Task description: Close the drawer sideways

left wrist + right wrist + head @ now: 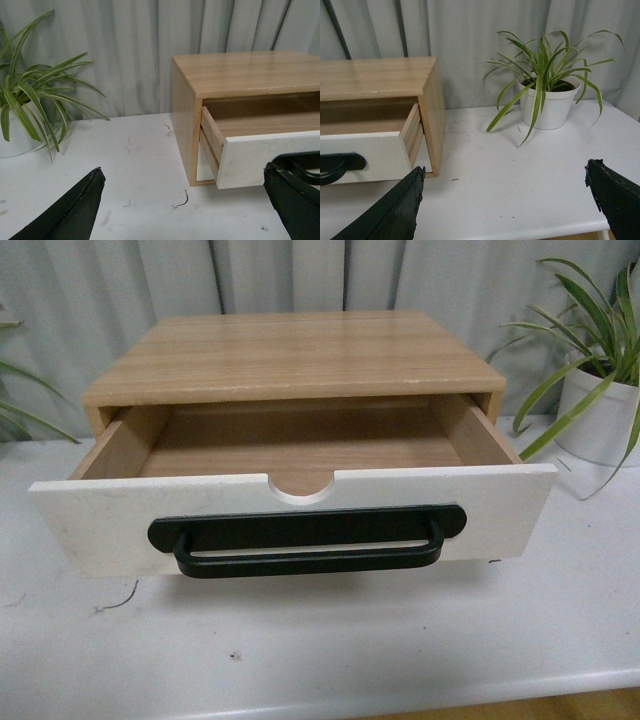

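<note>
Drawer (100, 525) sticks out open, its back hidden under the wood box (300, 350). My left gripper (185, 207) and right gripper (505, 207) both spread wide, empty.

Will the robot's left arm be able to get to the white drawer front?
Probably yes. The left gripper is open and close beside the drawer, whose white front sticks out, with nothing standing between them.
</note>
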Robot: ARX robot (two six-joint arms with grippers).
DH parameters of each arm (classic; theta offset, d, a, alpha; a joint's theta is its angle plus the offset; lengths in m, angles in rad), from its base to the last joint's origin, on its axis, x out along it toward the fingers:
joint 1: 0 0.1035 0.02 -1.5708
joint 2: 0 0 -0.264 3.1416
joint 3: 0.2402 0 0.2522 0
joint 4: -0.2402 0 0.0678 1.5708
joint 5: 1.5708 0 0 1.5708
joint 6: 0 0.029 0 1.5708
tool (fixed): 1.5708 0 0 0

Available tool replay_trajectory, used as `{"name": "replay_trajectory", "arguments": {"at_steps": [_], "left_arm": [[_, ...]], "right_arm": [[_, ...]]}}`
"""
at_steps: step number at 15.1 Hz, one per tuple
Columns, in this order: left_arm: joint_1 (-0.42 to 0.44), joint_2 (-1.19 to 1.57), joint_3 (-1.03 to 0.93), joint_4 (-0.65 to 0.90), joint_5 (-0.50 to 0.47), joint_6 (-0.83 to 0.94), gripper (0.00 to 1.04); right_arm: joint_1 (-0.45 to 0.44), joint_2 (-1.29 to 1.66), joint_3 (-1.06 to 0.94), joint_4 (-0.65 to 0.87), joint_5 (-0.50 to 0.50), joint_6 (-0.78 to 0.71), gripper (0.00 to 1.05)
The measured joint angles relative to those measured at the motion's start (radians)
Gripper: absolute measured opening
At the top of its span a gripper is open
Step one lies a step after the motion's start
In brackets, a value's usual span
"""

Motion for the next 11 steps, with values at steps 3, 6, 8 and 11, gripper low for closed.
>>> {"name": "replay_trajectory", "arguments": {"at_steps": [3,6,8,11], "left_arm": [[0.0,0.0,0.0,0.0,0.0,0.0,0.98],[0.0,0.0,0.0,0.0,0.0,0.0,0.98],[0.008,-0.006,-0.002,0.034,0.033,-0.024,0.98],[-0.071,0.201,0.001,0.176,0.274,0.024,0.98]], "right_arm": [[0.0,0.0,0.0,0.0,0.0,0.0,0.98],[0.0,0.0,0.0,0.0,0.0,0.0,0.98],[0.052,0.058,0.017,-0.033,0.071,0.066,0.98],[0.165,0.436,0.163,0.021,-0.079,0.029,0.98]]}}
